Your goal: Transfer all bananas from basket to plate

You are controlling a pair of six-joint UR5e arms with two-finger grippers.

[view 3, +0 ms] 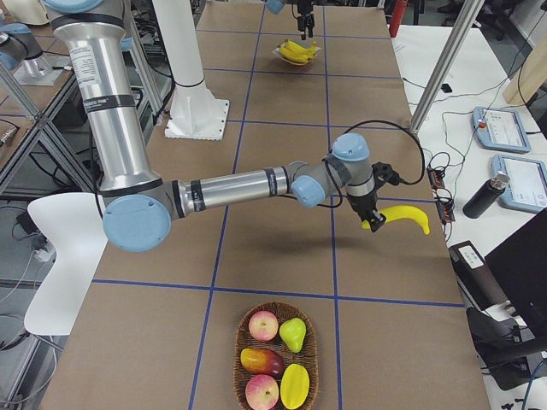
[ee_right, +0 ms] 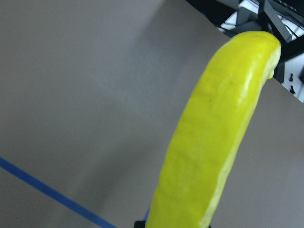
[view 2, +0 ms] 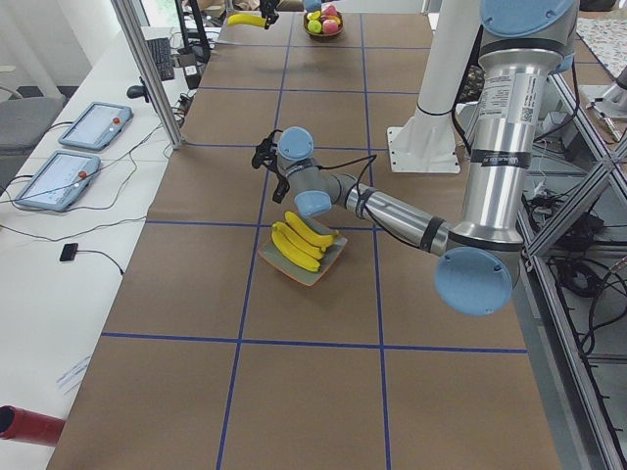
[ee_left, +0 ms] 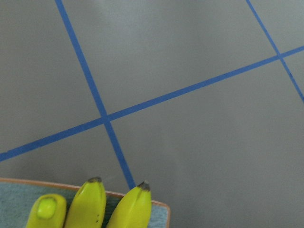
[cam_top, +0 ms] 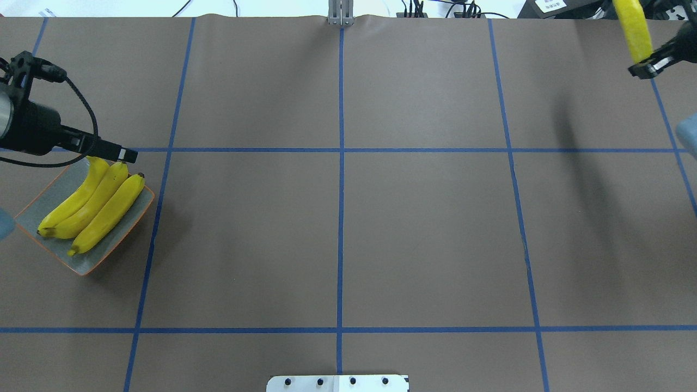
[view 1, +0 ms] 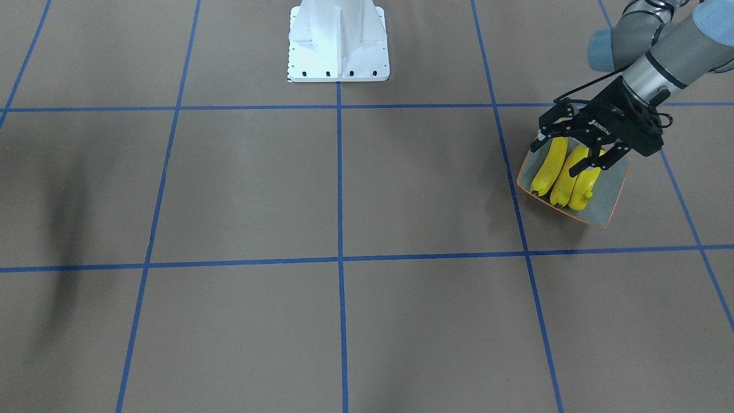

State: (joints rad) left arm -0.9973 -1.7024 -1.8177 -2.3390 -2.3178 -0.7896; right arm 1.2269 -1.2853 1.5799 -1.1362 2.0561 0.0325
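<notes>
Brown paper crossed by blue tape lines covers the worktop (cam_top: 337, 234). Near its end on the robot's left sits the plate (cam_top: 117, 235), with three bananas (cam_top: 92, 207) lying in it side by side and touching. The left gripper (view 1: 567, 154) hovers over their ends farthest from the robot, its fingers apart and nothing between them.

Near the far right corner of the worktop, the right gripper (cam_top: 648, 61) holds the fourth banana (cam_top: 633, 27) in the air, fingers clamped on one end of it, well apart from the plate. At the worktop's right end the basket (view 3: 238, 376) holds only other fruit (view 3: 263, 325); no banana shows in it.

By this reckoning the job is most of the way through. Three of the four are delivered and the basket is cleared of bananas. The last one is lifted out but has the whole length of the worktop to cross. A bare strip of plate beside the third banana looks wide enough to take it. The right arm may not reach that far, so a hand-over to the waiting left fingers seems likely.
</notes>
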